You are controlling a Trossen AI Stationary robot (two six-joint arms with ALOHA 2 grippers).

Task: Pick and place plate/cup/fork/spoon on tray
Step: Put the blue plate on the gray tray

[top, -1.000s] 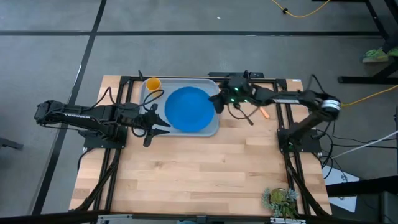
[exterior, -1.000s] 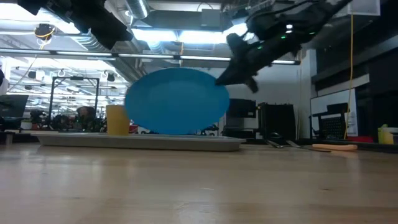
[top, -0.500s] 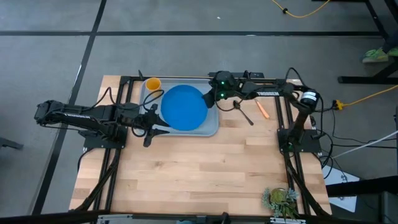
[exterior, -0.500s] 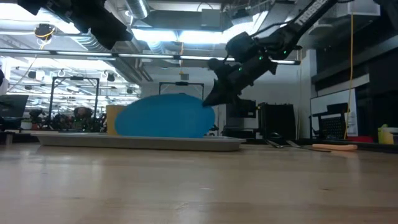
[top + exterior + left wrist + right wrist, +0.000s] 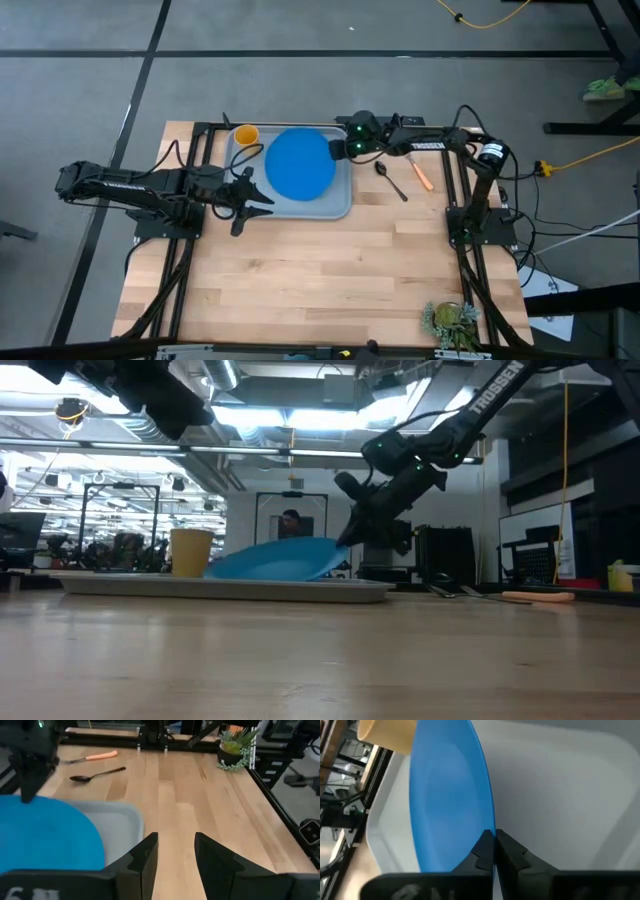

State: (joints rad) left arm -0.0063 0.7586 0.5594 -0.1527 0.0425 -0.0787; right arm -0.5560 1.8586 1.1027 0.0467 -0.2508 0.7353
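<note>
Overhead and table-level cameras share the tray (image 5: pixel 342 205) (image 5: pixel 230 588); wrist cameras look close along each arm's fingers.

Over the last second the plate (image 5: pixel 301 163) came down from being held tilted above the tray (image 5: pixel 340 205) to lying at a shallow tilt, its 9 o'clock edge low on the tray floor and its 3 o'clock edge raised, as the low view showed. It also slid toward 10 o'clock, away from the tray's 3 o'clock rim and closer to the cup (image 5: pixel 244 134). The right gripper (image 5: pixel 341 150), pinching the plate's rim throughout, travelled from over the tray's 3 o'clock edge toward 11 o'clock and sank lower. The right arm folded in, its elbow drawing back toward its base.
</note>
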